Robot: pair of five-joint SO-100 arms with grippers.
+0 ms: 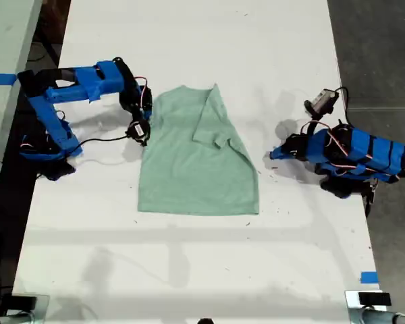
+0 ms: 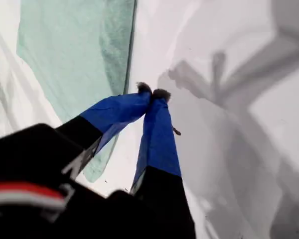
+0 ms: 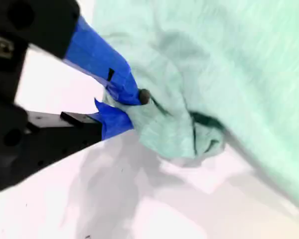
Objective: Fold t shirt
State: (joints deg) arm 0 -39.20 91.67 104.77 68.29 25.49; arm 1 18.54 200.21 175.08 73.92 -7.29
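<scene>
The pale mint-green t shirt (image 1: 196,162) lies flat in the middle of the white table (image 1: 189,270), with one side folded in over its body. At the shirt's edge on the exterior view's left, my second gripper (image 1: 143,131) is shut on a bunched bit of the t shirt (image 3: 229,59), which puckers around the blue fingertips (image 3: 137,94). My first gripper (image 1: 273,155) rests on bare table off the shirt's other edge, on the exterior view's right. Its tips (image 2: 152,93) are pressed together and hold nothing, and the t shirt (image 2: 74,50) lies beside them.
Blue tape marks sit at the table's near corner (image 1: 368,277) on the exterior view's right and on a neighbouring surface (image 1: 0,79) on its left. Dark floor borders the table on both sides. Cables trail from each arm base.
</scene>
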